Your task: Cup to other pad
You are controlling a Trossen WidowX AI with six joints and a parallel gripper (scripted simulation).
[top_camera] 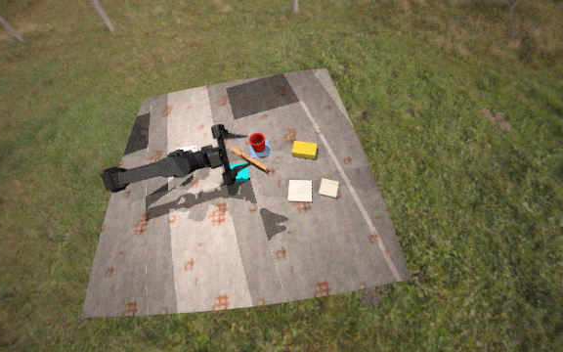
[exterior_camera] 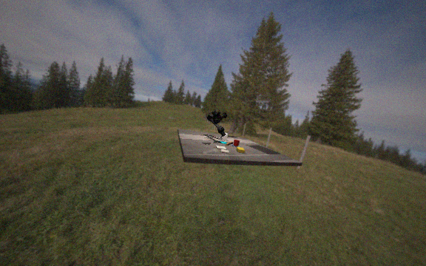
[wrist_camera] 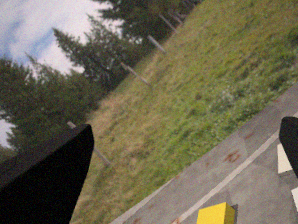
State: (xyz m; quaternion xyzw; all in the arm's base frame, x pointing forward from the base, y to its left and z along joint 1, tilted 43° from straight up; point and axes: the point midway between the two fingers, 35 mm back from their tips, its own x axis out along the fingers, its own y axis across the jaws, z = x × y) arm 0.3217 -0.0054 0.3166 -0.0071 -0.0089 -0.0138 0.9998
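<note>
Red cylindrical cup (top_camera: 257, 142) upright on blue pad (top_camera: 263, 151), bench (top_camera: 213, 264); black arm's jaws wide apart, empty, beside it; risk: nudging the rim, tipping marbles out.

A: What lies on the worktop (top_camera: 203, 274) beside the main things?

B: A yellow block (top_camera: 304, 150) is toward the far right side. Nearer, two pale square tiles lie side by side but apart: the bigger tile (top_camera: 300, 191) and the smaller tile (top_camera: 328, 188).

A: And something long?

B: Yes, a wooden stick (top_camera: 249, 159) lies flat and diagonal. Just beside its lower end is a flat teal pad (top_camera: 240, 173), partly hidden.

A: What is around?

B: Grass (top_camera: 482, 205) on all sides. The exterior view shows dark fir trees (exterior_camera: 261, 74) and some thin posts (exterior_camera: 304, 149) behind the worktop, under a cloudy sky.
</note>
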